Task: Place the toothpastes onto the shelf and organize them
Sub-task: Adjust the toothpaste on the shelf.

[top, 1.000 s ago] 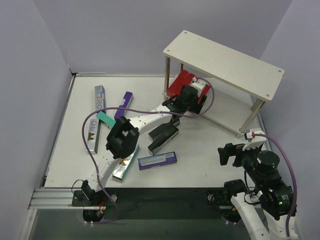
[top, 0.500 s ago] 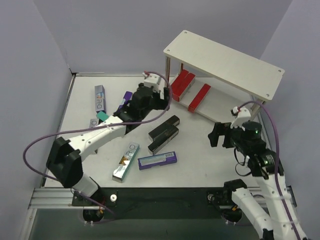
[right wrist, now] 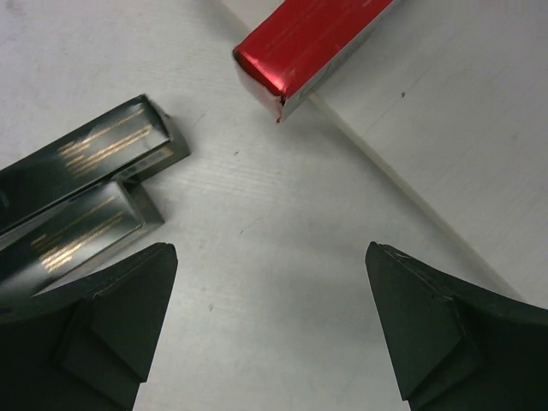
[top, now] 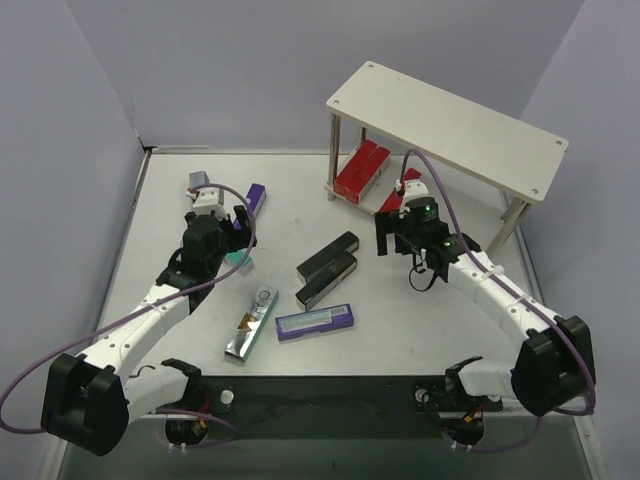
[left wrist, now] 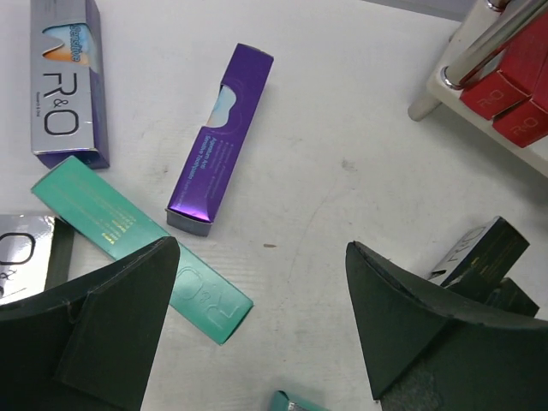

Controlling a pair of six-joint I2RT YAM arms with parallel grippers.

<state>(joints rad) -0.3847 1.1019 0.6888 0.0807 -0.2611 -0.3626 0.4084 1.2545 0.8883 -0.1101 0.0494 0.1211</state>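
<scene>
We hold our left fingers (left wrist: 111, 334) spread and empty over the table's (left wrist: 342, 128) left side, where the teal toothpaste (left wrist: 111, 224) slants across beneath them, nearer than the purple toothpaste (left wrist: 221, 141) ahead (our right fingers (right wrist: 103, 317), equally open, sit beside the shelf (right wrist: 479, 128)).

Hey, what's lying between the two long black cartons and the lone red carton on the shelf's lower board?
Nothing: the right wrist view shows only bare white tabletop between the two long black cartons and the lone red carton.
</scene>
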